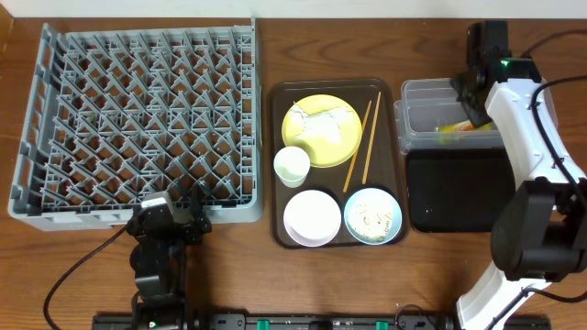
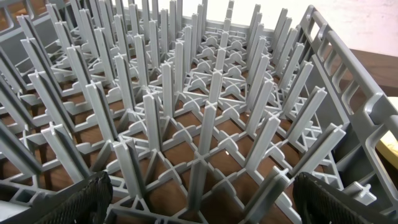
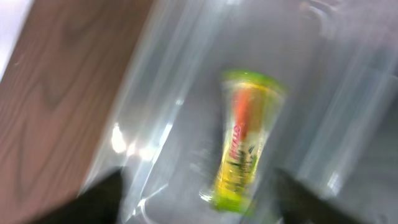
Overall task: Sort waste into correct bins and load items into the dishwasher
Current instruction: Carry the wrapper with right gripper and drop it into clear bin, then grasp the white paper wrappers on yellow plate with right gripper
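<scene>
Right gripper (image 3: 199, 196) hangs over the clear tub (image 1: 417, 115) at three o'clock, fingers spread and holding nothing. The blurred yellow-green wrapper (image 3: 244, 140) lies loose inside. Left gripper (image 2: 208, 202), also spread, faces the grey rack (image 1: 138, 119), whose edges are cut off in the wrist view. One plate (image 1: 335, 154), one cup (image 1: 292, 165), a white bowl (image 1: 312, 217), a blue bowl (image 1: 372, 216) and two chopsticks (image 1: 358, 147) sit on the brown tray (image 1: 390, 137).

Left wrist cam: grey dish rack (image 2: 205, 124) fills nearly the whole frame, upright pegs in a lattice, brown wood visible through the gaps in its floor. Rack's side wall runs down the right, table (image 2: 376, 71) beyond it. Left gripper (image 2: 205, 202) sits low over the pegs, jaws spread wide, dark fingers (image 2: 78, 199) in both bottom corners. Pale yellow sliver (image 2: 390, 149) at the right edge, can't tell what.
</scene>
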Tool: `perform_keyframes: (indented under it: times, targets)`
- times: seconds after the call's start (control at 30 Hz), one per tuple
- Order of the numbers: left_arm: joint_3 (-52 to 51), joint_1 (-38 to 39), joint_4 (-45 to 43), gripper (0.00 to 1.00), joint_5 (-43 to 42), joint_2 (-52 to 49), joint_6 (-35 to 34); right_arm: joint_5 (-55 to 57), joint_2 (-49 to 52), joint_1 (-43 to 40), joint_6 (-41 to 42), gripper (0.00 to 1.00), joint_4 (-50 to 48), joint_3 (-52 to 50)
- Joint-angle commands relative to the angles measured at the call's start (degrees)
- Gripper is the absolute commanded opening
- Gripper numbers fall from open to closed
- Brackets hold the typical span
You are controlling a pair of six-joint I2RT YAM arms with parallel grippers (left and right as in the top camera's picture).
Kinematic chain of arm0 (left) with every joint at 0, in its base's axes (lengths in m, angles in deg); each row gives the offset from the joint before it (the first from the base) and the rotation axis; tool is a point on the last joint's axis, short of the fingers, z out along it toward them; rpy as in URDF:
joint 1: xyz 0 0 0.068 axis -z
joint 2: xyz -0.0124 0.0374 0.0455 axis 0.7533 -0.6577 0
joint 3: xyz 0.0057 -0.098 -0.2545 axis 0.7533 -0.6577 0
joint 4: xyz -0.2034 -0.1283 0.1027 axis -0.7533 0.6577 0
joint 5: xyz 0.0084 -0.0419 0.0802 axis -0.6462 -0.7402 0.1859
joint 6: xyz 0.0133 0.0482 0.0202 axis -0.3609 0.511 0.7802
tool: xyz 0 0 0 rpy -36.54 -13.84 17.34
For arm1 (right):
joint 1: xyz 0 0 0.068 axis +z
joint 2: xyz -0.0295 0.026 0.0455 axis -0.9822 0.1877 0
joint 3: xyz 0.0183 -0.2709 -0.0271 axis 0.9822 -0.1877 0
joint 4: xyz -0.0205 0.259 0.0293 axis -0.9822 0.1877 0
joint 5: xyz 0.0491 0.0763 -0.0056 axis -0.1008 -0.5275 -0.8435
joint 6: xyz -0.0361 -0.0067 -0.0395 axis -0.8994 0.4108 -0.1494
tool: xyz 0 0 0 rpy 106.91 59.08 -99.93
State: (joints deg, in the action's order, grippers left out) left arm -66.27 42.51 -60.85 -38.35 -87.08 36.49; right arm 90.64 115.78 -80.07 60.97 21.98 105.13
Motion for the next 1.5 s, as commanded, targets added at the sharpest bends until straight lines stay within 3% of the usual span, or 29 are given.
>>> perform_keyframes:
  times: [0.0, 0.1, 0.3, 0.57, 0.97, 1.23, 1.27, 1.3, 1.37, 1.47]
  targets:
    - [-1.11, -0.24, 2.12, 0.93, 1.57, 0.24, -0.83, -12.76, -0.87, 0.90, -28.81, 0.99, -0.46, 4.33]
    - [-1.11, -0.24, 2.12, 0.93, 1.57, 0.24, -0.83, -24.55, -1.18, 3.85, -46.62, 0.99, 0.96, 10.25]
    - [-1.11, -0.24, 2.12, 0.93, 1.57, 0.24, -0.83, -30.08, -0.68, 13.22, -62.20, 0.92, 0.35, 13.07]
    - [-1.11, -0.24, 2.12, 0.93, 1.57, 0.24, -0.83, -23.71, 10.67, 26.84, -69.75, 0.96, -2.12, 13.07]
    - [-1.11, -0.24, 2.12, 0.94, 1.57, 0.24, -0.83, -23.89, 22.29, 27.61, -77.42, 0.85, -4.31, 13.07]
    - [-1.11, -0.24, 2.12, 0.93, 1.57, 0.24, -0.83, -23.91, 24.24, 27.69, -76.00, 0.57, -1.20, 13.07]
    - [-1.11, -0.24, 2.12, 0.93, 1.57, 0.24, -0.83, -23.91, 24.30, 27.69, -75.76, 0.50, -0.24, 13.07]
    - [-1.11, -0.24, 2.12, 0.93, 1.57, 0.24, -0.83, -23.91, 24.30, 27.69, -75.63, 0.31, 0.57, 13.05]
    - [-1.11, -0.24, 2.12, 0.93, 1.57, 0.24, -0.83, -23.91, 24.22, 27.71, -75.06, 0.05, 1.07, 13.09]
    - [-1.11, -0.24, 2.12, 0.93, 1.57, 0.24, -0.83, -23.65, 22.88, 27.52, -71.41, 0.01, 1.88, 13.42]
